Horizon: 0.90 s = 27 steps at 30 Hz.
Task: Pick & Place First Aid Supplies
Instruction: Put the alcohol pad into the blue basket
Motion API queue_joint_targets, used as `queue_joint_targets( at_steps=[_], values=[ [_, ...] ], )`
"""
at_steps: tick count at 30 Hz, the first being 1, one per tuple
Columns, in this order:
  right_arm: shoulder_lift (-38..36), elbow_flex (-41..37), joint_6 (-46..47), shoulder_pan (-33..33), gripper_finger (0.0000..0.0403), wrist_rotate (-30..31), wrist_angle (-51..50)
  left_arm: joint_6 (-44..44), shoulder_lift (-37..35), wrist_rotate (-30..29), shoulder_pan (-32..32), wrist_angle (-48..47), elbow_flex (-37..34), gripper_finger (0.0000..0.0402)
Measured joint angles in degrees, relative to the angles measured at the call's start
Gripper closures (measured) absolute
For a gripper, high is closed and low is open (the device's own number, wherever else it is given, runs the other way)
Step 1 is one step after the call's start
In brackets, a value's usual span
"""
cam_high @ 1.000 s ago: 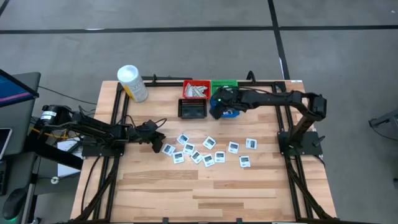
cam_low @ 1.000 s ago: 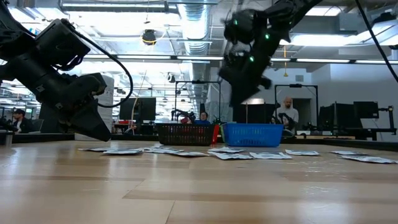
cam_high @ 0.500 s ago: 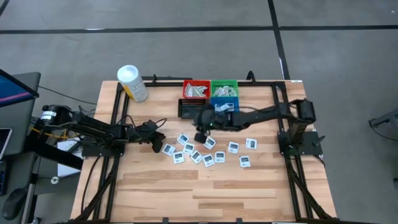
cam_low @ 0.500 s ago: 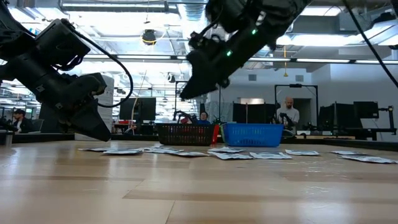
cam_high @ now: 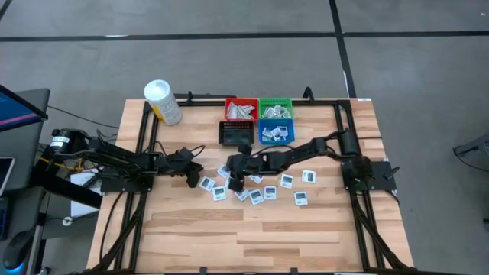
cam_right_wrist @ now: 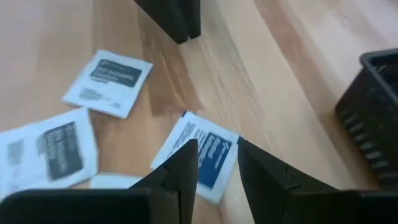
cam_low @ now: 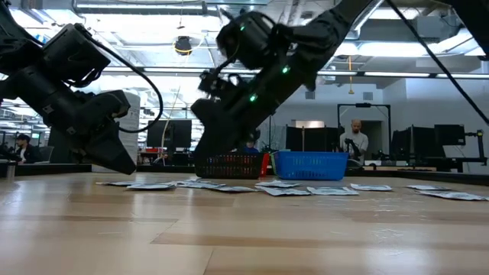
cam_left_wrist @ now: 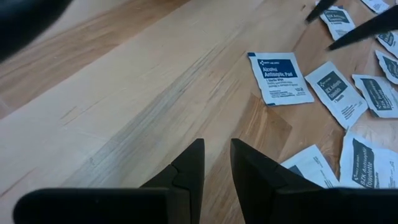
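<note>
White tub at table corner, red bin, green bin

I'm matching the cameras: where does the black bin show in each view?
High view: black bin just below the red bin.
Low view: centre, left of the blue bin.
Left wrist view: not in it.
Right wrist view: cut off, beyond the white packets.
Shared landmark: the white packets.

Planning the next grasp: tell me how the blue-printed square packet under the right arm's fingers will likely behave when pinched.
The blue-printed packet lies flat on the table, so it is probably thin and hard to get under. It looks like a light sachet, likely to slide on the smooth wood if nudged. Nearby packets show curled edges, suggesting it will flop when lifted.
</note>
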Motion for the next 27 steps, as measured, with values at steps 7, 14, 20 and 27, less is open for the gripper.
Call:
queue_joint_targets(
  at_steps=[7, 14, 20, 27],
  values=[
    [4.9, 2.0, 4.3, -0.3, 0.0294, -0.3, -0.1, 0.0, 0.0, 0.0, 0.0, 0.0, -0.1, 0.0323],
    [8.9, 2.6, 10.6, -0.6, 0.0297, -4.5, -0.2, 0.0, 0.0, 0.0, 0.0, 0.0, -0.4, 0.0323],
    [9.4, 2.5, 12.9, 0.6, 0.0357, -4.0, -4.4, 0.0, 0.0, -0.1, 0.0, -0.1, -0.8, 0.0323],
    [7.7, 2.1, 13.1, 0.9, 0.0397, -4.6, -6.3, 0.1, 0.0, -0.1, 0.0, -0.1, -1.0, 0.0323]
  ],
)
